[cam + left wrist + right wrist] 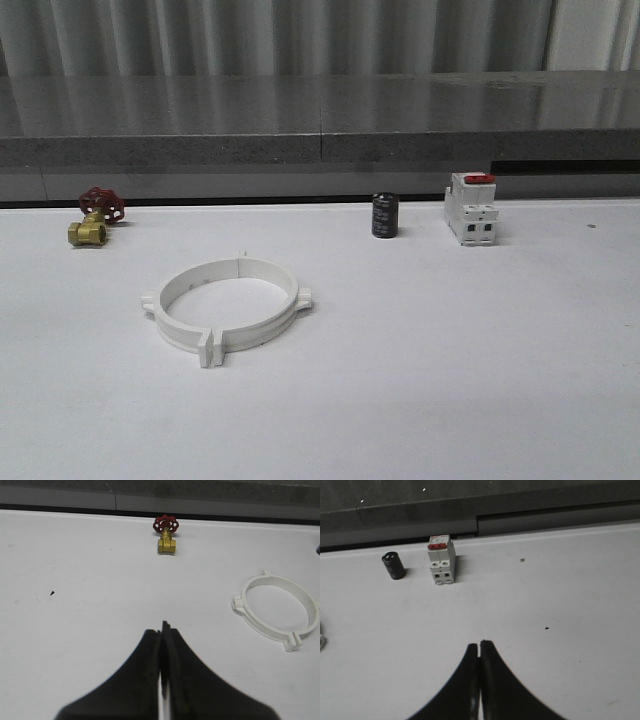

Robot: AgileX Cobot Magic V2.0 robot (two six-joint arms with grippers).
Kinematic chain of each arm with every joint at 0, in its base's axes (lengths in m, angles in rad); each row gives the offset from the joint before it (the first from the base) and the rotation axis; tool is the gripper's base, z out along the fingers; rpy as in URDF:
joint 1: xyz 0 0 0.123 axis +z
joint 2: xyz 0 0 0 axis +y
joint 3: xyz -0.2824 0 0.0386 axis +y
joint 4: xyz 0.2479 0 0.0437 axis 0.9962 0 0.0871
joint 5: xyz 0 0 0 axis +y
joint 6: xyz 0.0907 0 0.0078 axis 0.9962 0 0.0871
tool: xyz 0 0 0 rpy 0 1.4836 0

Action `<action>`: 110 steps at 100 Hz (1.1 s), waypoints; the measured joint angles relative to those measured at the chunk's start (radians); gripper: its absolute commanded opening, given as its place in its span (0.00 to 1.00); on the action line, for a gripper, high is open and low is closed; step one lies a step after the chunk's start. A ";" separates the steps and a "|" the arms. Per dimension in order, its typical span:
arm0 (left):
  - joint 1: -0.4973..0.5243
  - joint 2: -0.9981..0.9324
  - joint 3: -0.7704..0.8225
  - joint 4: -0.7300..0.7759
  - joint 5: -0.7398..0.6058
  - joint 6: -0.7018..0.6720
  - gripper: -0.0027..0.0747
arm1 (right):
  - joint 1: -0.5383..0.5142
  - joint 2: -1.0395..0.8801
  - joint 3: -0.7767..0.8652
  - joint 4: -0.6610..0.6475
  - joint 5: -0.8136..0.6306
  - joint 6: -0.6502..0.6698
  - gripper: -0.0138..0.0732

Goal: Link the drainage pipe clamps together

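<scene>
The two white drainage pipe clamps (226, 302) lie flat on the white table, left of centre, their ends meeting so that they form one wide ring. A flanged tab pair points toward the front edge and lugs stick out at the sides. The same ring (278, 607) shows in the left wrist view, well off to one side of my left gripper (163, 629). That gripper is shut with nothing between its black fingers, above bare table. My right gripper (479, 645) is shut too and holds nothing, over bare table short of the breaker.
A brass valve with a red handwheel (96, 217) stands at the back left. A black cylinder (385, 215) and a white breaker with a red top (472, 208) stand at the back right. A grey ledge (320, 140) runs along the table's far edge.
</scene>
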 measured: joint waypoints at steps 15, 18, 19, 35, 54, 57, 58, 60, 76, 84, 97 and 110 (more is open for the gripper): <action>0.000 0.000 0.000 0.000 0.000 0.000 0.01 | -0.021 -0.159 0.120 0.010 -0.047 -0.051 0.08; 0.000 0.000 0.000 0.000 0.000 0.000 0.01 | -0.021 -0.198 0.142 0.010 -0.049 -0.058 0.08; 0.000 0.000 0.000 0.000 0.000 0.000 0.01 | -0.021 -0.205 0.146 0.010 -0.049 -0.058 0.08; 0.000 0.000 0.000 0.000 0.000 0.000 0.01 | -0.021 -0.374 0.235 0.014 -0.059 -0.063 0.08; 0.000 0.000 0.000 0.000 0.000 0.000 0.01 | -0.021 -0.489 0.315 0.014 -0.092 -0.064 0.08; 0.000 0.000 0.000 0.000 0.000 0.000 0.01 | -0.021 -0.490 0.324 0.014 -0.106 -0.064 0.08; 0.000 0.000 0.000 0.000 0.000 0.000 0.01 | -0.021 -0.490 0.329 0.014 -0.114 -0.064 0.08; 0.000 0.000 0.000 0.000 0.000 0.000 0.01 | -0.021 -0.491 0.336 0.014 -0.123 -0.064 0.08; 0.000 0.000 0.000 0.000 0.000 0.000 0.01 | -0.021 -0.493 0.352 0.014 -0.186 -0.064 0.08; 0.000 0.000 0.000 0.000 0.000 0.000 0.01 | -0.021 -0.493 0.353 0.014 -0.191 -0.064 0.08; 0.000 0.000 0.000 0.000 0.000 0.000 0.01 | -0.021 -0.493 0.356 0.014 -0.193 -0.064 0.08; 0.000 0.000 0.000 0.000 0.000 0.000 0.01 | -0.021 -0.493 0.356 0.014 -0.193 -0.064 0.08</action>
